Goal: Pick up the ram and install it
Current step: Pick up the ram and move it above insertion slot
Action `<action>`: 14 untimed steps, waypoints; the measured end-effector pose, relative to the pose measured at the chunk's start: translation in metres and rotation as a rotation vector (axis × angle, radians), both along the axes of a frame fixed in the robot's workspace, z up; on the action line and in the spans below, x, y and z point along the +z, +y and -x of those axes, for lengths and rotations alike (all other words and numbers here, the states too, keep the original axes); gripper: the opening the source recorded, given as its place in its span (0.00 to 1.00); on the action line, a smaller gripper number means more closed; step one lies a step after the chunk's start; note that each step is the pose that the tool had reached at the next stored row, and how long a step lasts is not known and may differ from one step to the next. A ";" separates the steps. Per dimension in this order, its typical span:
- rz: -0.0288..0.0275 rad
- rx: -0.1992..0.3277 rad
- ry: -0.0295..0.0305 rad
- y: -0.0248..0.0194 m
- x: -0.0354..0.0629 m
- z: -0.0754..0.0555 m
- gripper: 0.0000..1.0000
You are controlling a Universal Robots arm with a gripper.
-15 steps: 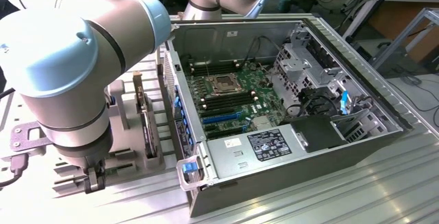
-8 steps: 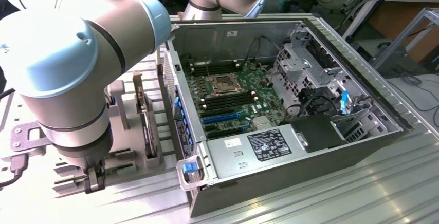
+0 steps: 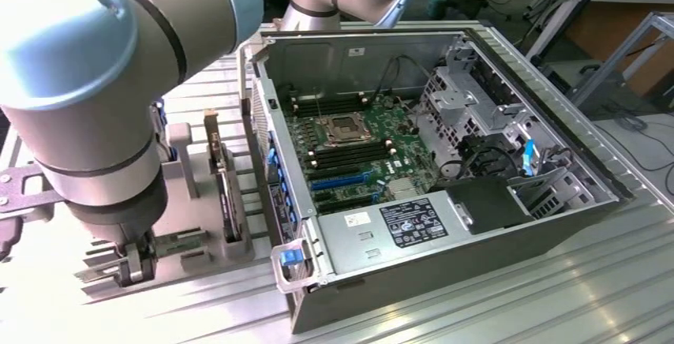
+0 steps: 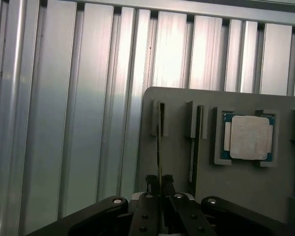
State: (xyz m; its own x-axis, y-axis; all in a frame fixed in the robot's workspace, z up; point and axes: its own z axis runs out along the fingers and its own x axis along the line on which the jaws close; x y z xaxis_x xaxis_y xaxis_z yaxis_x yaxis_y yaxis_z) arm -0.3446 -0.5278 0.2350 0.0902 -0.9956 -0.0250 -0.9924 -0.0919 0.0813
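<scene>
The ram (image 4: 160, 142) is held on edge just above a narrow slot of the grey holder (image 4: 246, 191). The holder lies on the ribbed metal table (image 4: 64, 123), beside the open computer case (image 3: 443, 162) on the exterior view's left. Judged from its slim form, the ram is light and stiff but fragile. Take hold on the two flat faces near the middle of the long upper edge, keep off the contact edge, and avoid twisting, since side load is likely to flex or crack it. Seen edge-on, it appears as a thin dark strip with a pale line along it; chips and colour cannot be made out. The gripper (image 4: 160, 183) is pinching the ram, one finger on each face. A second stick (image 4: 191, 147) stands in the neighbouring slot, and a square processor chip (image 4: 248, 137) sits in a recess nearby
</scene>
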 end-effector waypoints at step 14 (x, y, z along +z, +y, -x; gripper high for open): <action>0.0006 -0.122 0.0000 0.0002 0.0877 0.000 0.15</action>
State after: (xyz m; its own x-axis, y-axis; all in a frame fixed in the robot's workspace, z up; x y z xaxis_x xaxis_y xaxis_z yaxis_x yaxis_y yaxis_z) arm -0.3446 -0.5275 0.3227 -0.0319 -0.9992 -0.0243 -0.9962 0.0298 0.0813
